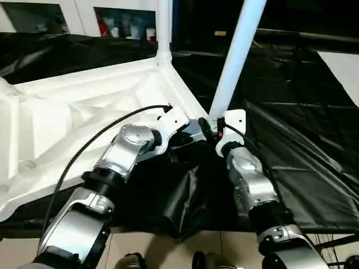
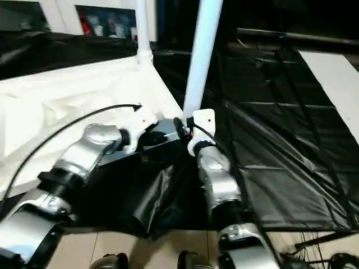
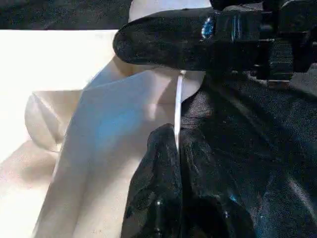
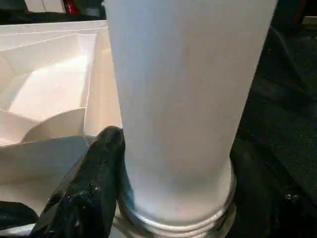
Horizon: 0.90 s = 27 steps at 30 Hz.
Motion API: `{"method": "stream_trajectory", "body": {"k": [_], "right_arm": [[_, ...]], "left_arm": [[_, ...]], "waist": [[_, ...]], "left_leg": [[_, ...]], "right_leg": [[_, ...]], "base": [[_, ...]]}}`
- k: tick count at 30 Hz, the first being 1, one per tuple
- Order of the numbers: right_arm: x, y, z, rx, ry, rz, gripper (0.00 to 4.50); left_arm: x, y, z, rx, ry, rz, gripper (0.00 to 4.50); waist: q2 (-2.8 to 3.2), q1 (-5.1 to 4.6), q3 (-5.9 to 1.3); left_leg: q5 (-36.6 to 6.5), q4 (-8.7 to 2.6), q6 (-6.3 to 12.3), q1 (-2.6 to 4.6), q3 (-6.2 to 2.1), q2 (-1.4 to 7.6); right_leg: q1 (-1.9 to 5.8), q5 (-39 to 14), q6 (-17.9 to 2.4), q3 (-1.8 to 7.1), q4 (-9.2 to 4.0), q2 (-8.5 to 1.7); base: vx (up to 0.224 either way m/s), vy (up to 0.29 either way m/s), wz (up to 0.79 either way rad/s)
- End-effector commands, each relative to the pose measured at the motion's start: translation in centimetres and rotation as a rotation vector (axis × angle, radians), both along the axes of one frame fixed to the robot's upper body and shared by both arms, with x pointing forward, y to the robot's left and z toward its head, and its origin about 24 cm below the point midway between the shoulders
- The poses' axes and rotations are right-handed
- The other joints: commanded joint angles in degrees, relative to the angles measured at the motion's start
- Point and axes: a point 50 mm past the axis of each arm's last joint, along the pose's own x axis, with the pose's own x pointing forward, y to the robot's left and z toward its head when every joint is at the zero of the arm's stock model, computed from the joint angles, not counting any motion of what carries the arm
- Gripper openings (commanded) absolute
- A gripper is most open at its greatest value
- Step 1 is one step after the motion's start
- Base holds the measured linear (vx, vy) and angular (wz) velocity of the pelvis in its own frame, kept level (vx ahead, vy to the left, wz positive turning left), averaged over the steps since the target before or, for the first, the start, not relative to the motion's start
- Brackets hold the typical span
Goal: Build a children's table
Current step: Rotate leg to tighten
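Note:
The white tabletop (image 1: pixel 84 117) lies upside down on black cloth, its ribbed underside up. One white leg (image 1: pixel 164 28) stands upright in the far corner socket. A second leg (image 1: pixel 238 53) leans to the right, its threaded base (image 4: pixel 173 218) at the tabletop's near right corner. My right gripper (image 1: pixel 215 128) is shut on that leg just above the base; one black finger (image 4: pixel 91 183) presses its side and the other is on the opposite side of the tube. Beside it, my left gripper (image 1: pixel 189 128) is shut on the thin rim (image 3: pixel 177 109) of the same corner.
Black cloth (image 1: pixel 303 157) covers the work surface and sags in folds between my forearms. A flat white board (image 1: pixel 342 70) lies at the far right. A cabinet with glass doors (image 1: pixel 123 22) stands at the back. Tiled floor (image 1: pixel 168 249) shows below the front edge.

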Motion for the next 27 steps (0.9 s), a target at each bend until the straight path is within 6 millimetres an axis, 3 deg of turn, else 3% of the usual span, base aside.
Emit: {"method": "stream_trajectory", "body": {"k": [1,2,4,6,9,10,12,15,17,18,21,24,27], "right_arm": [[-1.3,2.5,-1.8,0.038,0.074,0.131,2.66],[-1.4,2.4,-1.6,0.048,0.061,0.145,2.66],[-1.4,2.2,-1.4,0.052,0.046,0.159,3.36],[-1.4,1.6,-1.1,0.050,0.024,0.161,3.39],[-1.1,0.3,-0.5,0.031,-0.003,0.192,3.76],[-1.1,0.0,-0.3,0.020,-0.014,0.214,3.83],[-1.2,-1.1,0.4,-0.008,-0.043,0.344,3.83],[-1.8,-1.6,0.7,-0.018,-0.062,0.475,3.83],[-2.7,-2.2,1.2,-0.013,-0.073,0.641,3.83],[-3.2,-2.7,1.2,-0.013,-0.061,0.708,3.83],[-4.0,-3.8,1.4,-0.061,-0.036,0.855,3.83],[-4.4,-4.8,1.2,-0.139,-0.007,0.935,3.83],[-4.9,-5.3,1.3,-0.163,0.013,0.997,3.83]], "left_arm": [[-0.2,0.9,-2.3,0.025,0.054,0.110,0.00],[-0.2,0.9,-2.3,0.025,0.059,0.100,0.00],[-0.3,0.9,-2.3,0.024,0.064,0.087,0.00],[-0.3,1.1,-2.2,0.025,0.064,0.074,0.00],[-0.6,1.6,-2.0,0.030,0.065,0.029,0.00],[-0.7,1.7,-2.0,0.032,0.065,0.014,0.00],[-1.2,2.0,-1.7,0.019,0.067,-0.056,0.00],[-1.5,2.2,-1.6,0.007,0.081,-0.096,0.00],[-2.1,2.4,-1.4,0.003,0.082,-0.185,0.00],[-2.6,2.6,-1.4,-0.001,0.104,-0.233,0.00],[-3.8,3.3,-1.5,0.001,0.153,-0.344,0.00],[-4.5,4.0,-1.5,0.007,0.181,-0.399,0.00],[-5.0,4.4,-1.5,0.000,0.199,-0.420,0.00]], "waist": [[-0.35,-0.21,-2.90],[-0.30,-0.13,-2.94],[-0.34,-0.09,-3.00],[-0.45,-0.08,-3.07],[-0.43,-0.20,-3.19],[-0.41,-0.25,-3.20],[-0.38,-0.29,-3.27],[-0.38,-0.22,-3.38],[-0.42,-0.02,-3.39],[-0.42,-0.02,-3.39],[-0.01,-0.02,-3.72],[-0.04,-0.10,-3.85],[-0.04,0.05,-3.54]], "left_leg": [[-14.01,-4.19,2.53,0.26,-1.79,3.11],[-14.01,-4.18,2.57,0.26,-1.80,3.14],[-13.42,-4.16,2.80,0.27,-1.72,3.16],[-11.54,-4.19,3.33,-0.09,-1.69,3.09],[-10.23,-4.21,3.79,-0.40,-1.85,3.18],[-10.03,-4.09,4.17,-0.10,-1.69,3.26],[-8.85,-3.86,5.28,-0.52,-1.62,3.15],[-6.82,-3.53,6.42,-0.52,-1.38,3.22],[-4.84,-3.29,8.63,-0.78,-1.37,3.24],[-4.84,-3.29,8.63,-0.78,-1.37,3.24],[-1.39,-2.94,10.35,-0.43,-1.26,3.43],[1.25,-2.62,11.88,-0.24,-1.10,3.50],[-1.42,-2.79,11.35,-0.08,-1.07,3.68]], "right_leg": [[1.59,-23.86,-6.65,3.31,-5.75,-5.07],[1.63,-24.11,-6.68,3.36,-5.80,-5.20],[1.62,-23.36,-6.89,3.34,-5.79,-5.19],[1.97,-20.60,-7.32,3.26,-5.51,-5.07],[2.36,-18.61,-8.10,3.14,-5.27,-5.18],[2.10,-17.43,-8.73,3.15,-5.20,-5.01],[2.54,-14.86,-9.99,3.13,-4.96,-5.07],[2.58,-12.04,-11.02,3.18,-4.71,-5.04],[2.97,-7.09,-12.20,3.15,-4.22,-4.98],[2.97,-7.09,-12.20,3.15,-4.22,-4.98],[3.07,-0.01,-14.98,3.02,-3.23,-4.79],[3.04,6.31,-17.26,2.89,-2.46,-4.62],[2.95,1.72,-17.41,2.92,-2.96,-4.89]], "base": [[0.000,0.000,0.00],[0.000,0.000,0.00],[0.000,0.000,0.00],[0.000,0.000,0.00],[0.000,0.000,0.00],[0.000,0.000,0.00],[0.000,0.000,0.00],[0.000,0.000,0.00],[0.000,0.000,0.00],[0.000,0.000,0.00],[0.000,0.000,0.00],[0.000,0.000,0.00],[0.000,0.000,0.00]]}}
